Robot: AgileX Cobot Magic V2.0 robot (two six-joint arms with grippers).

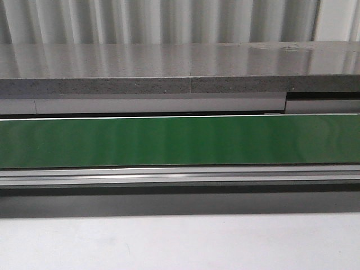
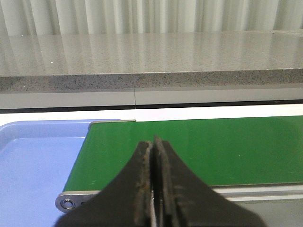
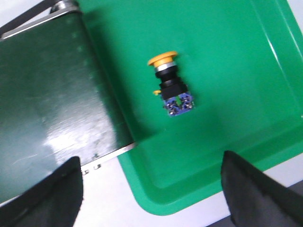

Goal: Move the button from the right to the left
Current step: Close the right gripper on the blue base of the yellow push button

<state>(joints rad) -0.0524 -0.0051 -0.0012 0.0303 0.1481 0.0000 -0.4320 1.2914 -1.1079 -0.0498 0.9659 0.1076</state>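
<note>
Corrugated wall backs a grey ledge; below it the belt (image 1: 180, 140) spans the desk (image 1: 180, 242), linking a blue tray (image 2: 33, 165) and green tray (image 3: 227, 71). Lying sideways in the green tray, the button (image 3: 171, 84) awaits pickup beneath the spread right gripper (image 3: 151, 189). Left gripper (image 2: 155, 189) sits closed, idle.

The conveyor belt (image 1: 180, 140) is dark green between silver-grey rails, under a speckled grey stone counter (image 1: 169, 70) and pale ribbed curtains (image 1: 169, 19). The button (image 3: 169, 85) has a yellow-orange cap, black collar and blue-grey body, lying in a bright green tray (image 3: 227, 71). Beside the belt's end sits a light blue tray (image 2: 33, 165); both grippers' fingers (image 2: 144, 189) are black.
</note>
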